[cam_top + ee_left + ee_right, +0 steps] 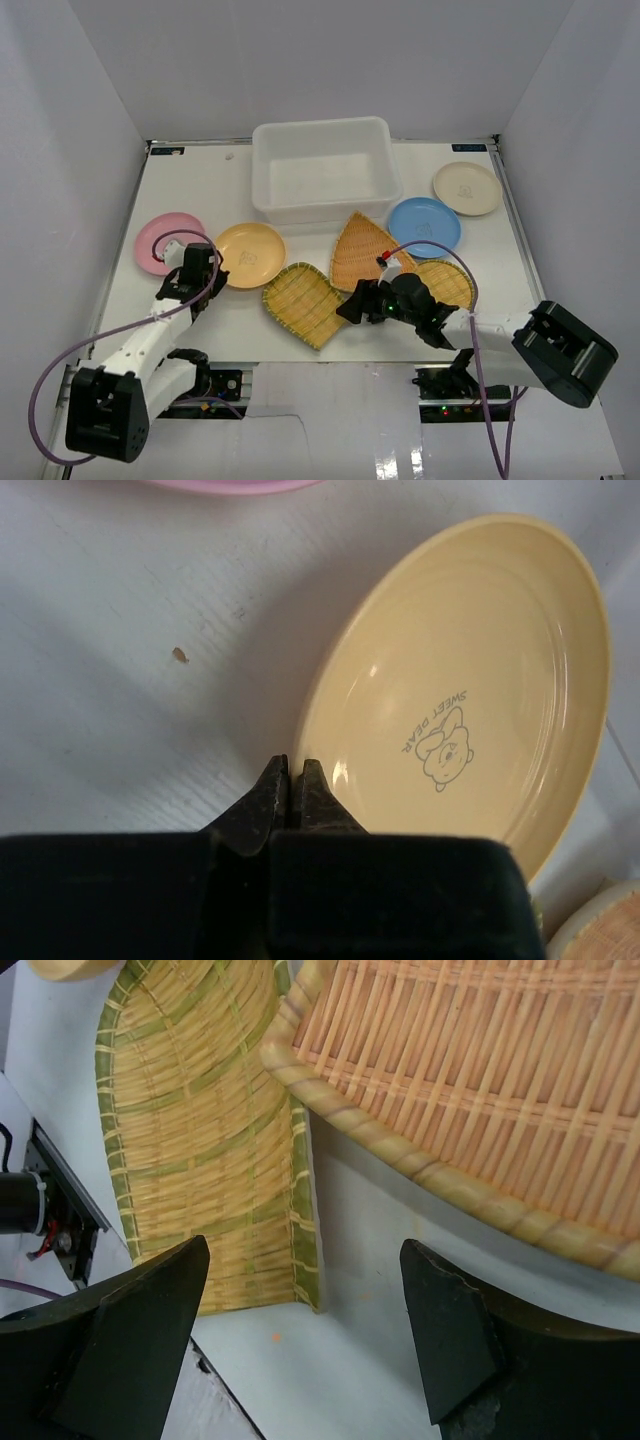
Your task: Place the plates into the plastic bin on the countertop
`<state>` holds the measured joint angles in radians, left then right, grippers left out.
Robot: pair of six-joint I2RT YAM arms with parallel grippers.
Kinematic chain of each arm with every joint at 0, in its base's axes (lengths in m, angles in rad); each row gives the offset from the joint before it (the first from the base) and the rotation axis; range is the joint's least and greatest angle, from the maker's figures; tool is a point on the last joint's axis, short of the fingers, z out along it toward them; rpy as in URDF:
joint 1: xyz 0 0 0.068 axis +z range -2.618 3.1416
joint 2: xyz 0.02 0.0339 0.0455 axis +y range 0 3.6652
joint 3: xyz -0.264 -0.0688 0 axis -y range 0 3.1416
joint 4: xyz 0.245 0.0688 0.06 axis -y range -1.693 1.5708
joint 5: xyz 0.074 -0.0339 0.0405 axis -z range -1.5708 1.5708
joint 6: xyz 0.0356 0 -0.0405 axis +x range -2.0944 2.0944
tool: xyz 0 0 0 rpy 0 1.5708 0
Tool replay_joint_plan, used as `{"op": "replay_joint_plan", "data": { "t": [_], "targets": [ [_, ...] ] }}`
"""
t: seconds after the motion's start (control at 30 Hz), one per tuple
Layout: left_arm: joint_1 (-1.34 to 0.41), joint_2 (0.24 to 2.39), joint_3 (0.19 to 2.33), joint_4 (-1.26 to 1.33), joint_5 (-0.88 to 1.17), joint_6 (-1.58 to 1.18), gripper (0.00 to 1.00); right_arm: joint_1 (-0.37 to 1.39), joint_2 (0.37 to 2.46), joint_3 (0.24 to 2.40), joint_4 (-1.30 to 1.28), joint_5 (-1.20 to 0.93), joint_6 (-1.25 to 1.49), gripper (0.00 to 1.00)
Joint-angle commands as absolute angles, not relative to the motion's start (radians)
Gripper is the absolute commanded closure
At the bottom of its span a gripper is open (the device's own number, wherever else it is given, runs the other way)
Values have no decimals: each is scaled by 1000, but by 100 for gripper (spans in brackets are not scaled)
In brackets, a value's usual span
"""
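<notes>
The translucent white bin (320, 170) stands at the back centre of the countertop (200, 180). In front of it lie a pink plate (160, 243), an orange-tan plate (252, 254), a squarish bamboo tray (305, 303), a fan-shaped bamboo tray (362, 250), a round bamboo tray (450, 283), a blue plate (424, 226) and a cream plate (467, 188). My left gripper (207, 262) (290, 778) is shut on the left rim of the orange-tan plate (470, 680). My right gripper (350, 305) (305, 1330) is open and empty, low with its fingers either side of the squarish tray's right edge.
Grey walls close in the table on the left, back and right. My right arm (430, 310) covers part of the round bamboo tray. The table's near edge and arm bases lie just in front of the squarish tray. A purple cable (60, 370) loops off the left arm.
</notes>
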<state>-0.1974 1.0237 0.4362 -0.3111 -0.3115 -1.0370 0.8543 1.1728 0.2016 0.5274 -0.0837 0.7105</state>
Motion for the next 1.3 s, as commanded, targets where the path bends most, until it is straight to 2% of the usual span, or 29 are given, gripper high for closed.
{"op": "replay_joint_plan", "data": {
  "t": [0.0, 0.13, 0.23, 0.27, 0.33, 0.37, 0.4, 0.5, 0.6, 0.63, 0.7, 0.73, 0.83, 0.93, 1.13, 1.23, 1.27],
  "targets": [
    [-198, 876, 460, -440, -307, -997, 100, 861, 1255, 204, 741, -117, 770, 17],
    [-201, 718, 532, -569, -290, -974, 100, 874, 1344, 202, 853, -133, 811, 27],
    [-201, 612, 607, -655, -270, -930, 100, 888, 1377, 207, 882, -132, 830, 49],
    [-201, 583, 627, -684, -264, -899, 100, 893, 1374, 203, 890, -129, 834, 60],
    [-202, 511, 686, -712, -227, -871, 100, 905, 1346, 181, 893, -104, 850, 74],
    [-202, 491, 701, -709, -204, -844, 100, 910, 1329, 167, 891, -92, 854, 87],
    [-201, 474, 719, -707, -189, -836, 100, 920, 1309, 141, 891, -81, 859, 92],
    [-202, 529, 830, -628, -131, -812, 100, 939, 1209, 129, 799, -100, 861, 92],
    [-202, 722, 951, -454, -34, -799, 100, 968, 1057, 147, 646, -132, 841, 92],
    [-202, 858, 983, -415, -8, -799, 100, 972, 966, 176, 597, -133, 832, 92],
    [-206, 996, 1083, -316, 47, -802, 100, 977, 867, 215, 442, -121, 796, 92],
    [-213, 1132, 1113, -287, 57, -798, 100, 977, 771, 266, 389, -79, 779, 92],
    [-227, 1328, 1245, -224, 51, -766, 100, 977, 639, 407, 195, 56, 686, 92],
    [-244, 1611, 1389, -222, 81, -743, 100, 973, 614, 559, 51, 196, 572, 92],
    [-270, 1905, 1658, -244, 97, -686, 100, 934, 663, 761, 2, 406, 402, 92],
    [-273, 2018, 1730, -253, 103, -672, 100, 861, 728, 865, 2, 428, 353, 92],
    [-273, 2043, 1747, -258, 109, -667, 100, 789, 751, 889, 5, 407, 350, 92]
  ]
}}
